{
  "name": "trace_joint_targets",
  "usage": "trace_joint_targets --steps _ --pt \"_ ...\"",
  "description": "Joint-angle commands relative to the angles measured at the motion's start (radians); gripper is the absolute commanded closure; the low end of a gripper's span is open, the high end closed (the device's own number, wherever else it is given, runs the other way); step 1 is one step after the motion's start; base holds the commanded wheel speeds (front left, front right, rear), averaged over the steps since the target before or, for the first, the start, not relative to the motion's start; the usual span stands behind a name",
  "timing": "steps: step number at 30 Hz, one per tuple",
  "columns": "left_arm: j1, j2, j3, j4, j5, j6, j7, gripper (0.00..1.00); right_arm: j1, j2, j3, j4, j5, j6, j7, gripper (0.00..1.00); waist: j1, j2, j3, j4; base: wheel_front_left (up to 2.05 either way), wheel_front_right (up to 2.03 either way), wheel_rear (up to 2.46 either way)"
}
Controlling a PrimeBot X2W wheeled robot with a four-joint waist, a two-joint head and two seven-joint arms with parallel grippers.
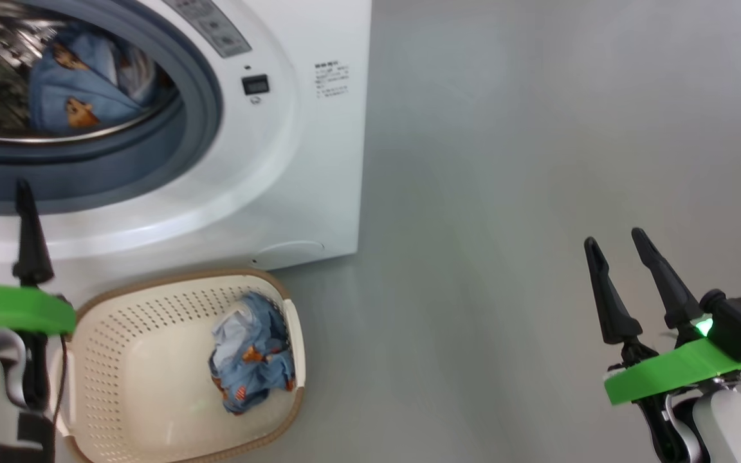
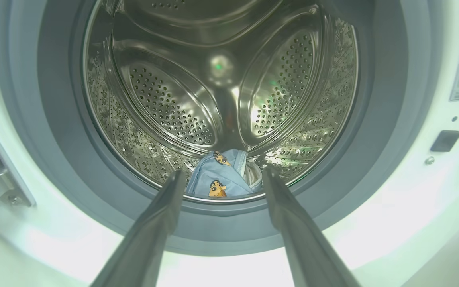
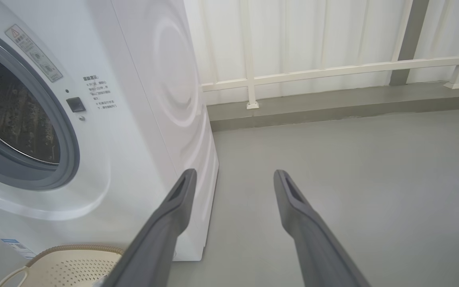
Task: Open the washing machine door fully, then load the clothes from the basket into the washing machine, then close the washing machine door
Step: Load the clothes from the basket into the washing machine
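**The robot is midway through loading the clothes (image 1: 251, 354).**

The left gripper (image 2: 224, 172) is hanging spread and empty, facing the mouth of the washing machine (image 1: 306, 161). There one blue printed bundle (image 2: 217, 183) is lying at the near lip of the steel drum (image 2: 165, 99). The right gripper (image 1: 615, 236) is likewise hanging released and empty, well apart to the right over the floor (image 1: 505, 193). The second bundle (image 1: 242, 366) is sitting against the right wall of the basket (image 1: 171, 278), just in front of the machine. The next move is likely calling for a gripper to reach into the basket, pinch that bundle and carry it into the drum. Closing the washing machine door is coming after.
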Motion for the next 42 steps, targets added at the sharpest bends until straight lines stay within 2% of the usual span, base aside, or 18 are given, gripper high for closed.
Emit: trace_joint_targets --steps 1,17,33,42 --pt "0.02 0.038 0.018 -0.032 0.001 0.0 -0.005 0.0 0.014 -0.017 0.01 -0.019 0.003 0.005 -0.008 0.0 0.0 0.0 -0.045 0.03 0.0 0.0 0.0" --pt "0.275 0.015 0.017 -0.113 -0.005 0.0 -0.005 0.0 0.129 -0.05 -0.006 0.001 0.019 0.005 -0.008 0.0 0.0 0.0 -0.197 0.079 0.0 0.0 0.0" --pt "0.445 -0.002 0.0 -0.213 -0.036 0.0 -0.005 0.0 0.205 -0.063 -0.041 -0.014 0.021 0.005 -0.008 0.0 0.0 0.0 -0.261 0.105 0.0 0.0 0.0" --pt "0.51 -0.008 0.021 -0.261 -0.052 0.0 -0.005 0.0 0.237 -0.06 -0.065 -0.021 0.02 0.005 -0.008 0.0 0.0 0.0 -0.274 0.109 0.0 0.0 0.0"
